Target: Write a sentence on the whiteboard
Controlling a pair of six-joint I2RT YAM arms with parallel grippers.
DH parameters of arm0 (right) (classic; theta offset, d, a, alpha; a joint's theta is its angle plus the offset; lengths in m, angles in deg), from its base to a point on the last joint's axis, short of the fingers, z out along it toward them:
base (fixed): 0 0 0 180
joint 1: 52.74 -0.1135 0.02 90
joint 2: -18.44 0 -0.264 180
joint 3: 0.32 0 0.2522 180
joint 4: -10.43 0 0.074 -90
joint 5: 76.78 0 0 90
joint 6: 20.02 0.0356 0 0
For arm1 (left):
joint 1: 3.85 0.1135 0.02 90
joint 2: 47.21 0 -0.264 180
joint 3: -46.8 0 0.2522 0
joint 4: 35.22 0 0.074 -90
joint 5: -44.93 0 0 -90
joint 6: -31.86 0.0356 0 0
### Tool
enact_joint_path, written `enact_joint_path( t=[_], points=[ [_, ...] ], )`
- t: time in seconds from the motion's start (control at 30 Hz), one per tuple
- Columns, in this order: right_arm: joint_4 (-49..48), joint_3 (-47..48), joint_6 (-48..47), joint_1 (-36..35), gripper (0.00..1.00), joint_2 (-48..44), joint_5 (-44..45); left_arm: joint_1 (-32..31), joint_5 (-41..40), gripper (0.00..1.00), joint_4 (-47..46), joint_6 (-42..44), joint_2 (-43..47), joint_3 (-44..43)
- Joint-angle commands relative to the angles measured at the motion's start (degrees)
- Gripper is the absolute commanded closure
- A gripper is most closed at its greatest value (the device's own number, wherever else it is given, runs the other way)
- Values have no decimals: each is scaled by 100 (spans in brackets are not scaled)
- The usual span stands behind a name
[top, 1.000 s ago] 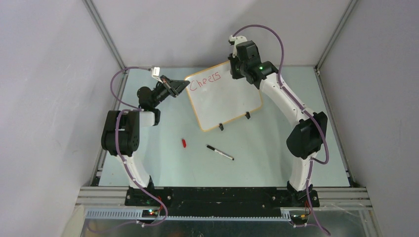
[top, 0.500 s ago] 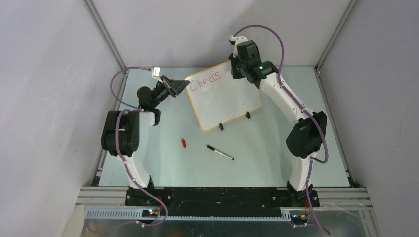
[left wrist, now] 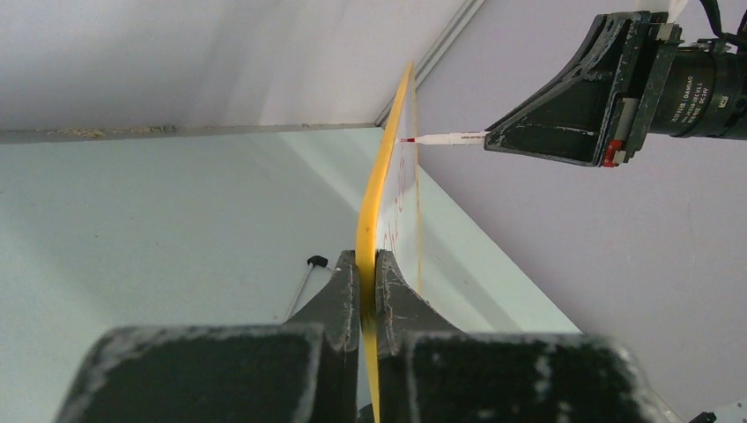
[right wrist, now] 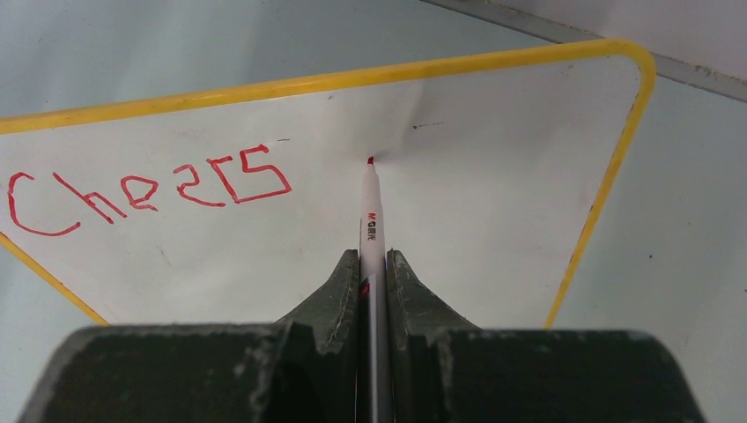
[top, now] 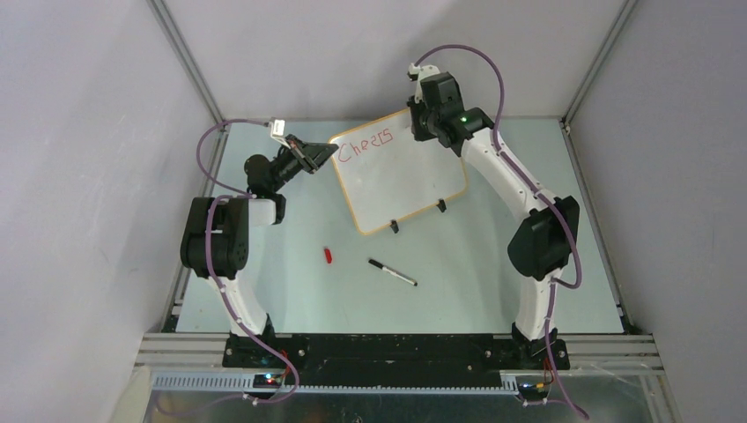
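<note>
Right wrist view: the board (right wrist: 476,229) is propped up at the far middle of the table (top: 493,264). Your sentence (right wrist: 150,189) so far is one red word, "Cheers", top row, left side. The rest of the face is blank, so I'd call the task early.

R gripper (right wrist: 373,263) is clamped on a red pen (right wrist: 371,211). Its tip sits at the board just right of "Cheers" w/ a clear gap. It looks like contact, tho I can't be sure from this angle. L gripper (left wrist: 367,269) is pinched on the board's left edge, bracing it.

Next: start word two. That needs light pressure, a baseline level w/ "Cheers", and a firm L grip so the board doesn't swing.

Readable: the pen barrel says "M&G". A black marker (top: 392,271) and a red cap (top: 328,256) lie loose nearer the arm bases. Their print, if any, is too small to read.
</note>
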Motion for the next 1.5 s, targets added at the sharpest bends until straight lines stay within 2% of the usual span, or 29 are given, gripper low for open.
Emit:
enact_joint_path(
  t=[0.0,0.77,1.13,1.47],
  points=[
    [10,377,-22,18,100,191,-16,-5,276,100,-109,517,111,49],
    [112,374,50,164,100,156,139,-8,275,100,-97,521,118,49],
    [-271,-72,131,129,100,-496,0,-7,286,100,-102,521,127,57],
    [-231,106,136,107,100,-393,28,-1,284,100,-130,508,144,75]
  ],
)
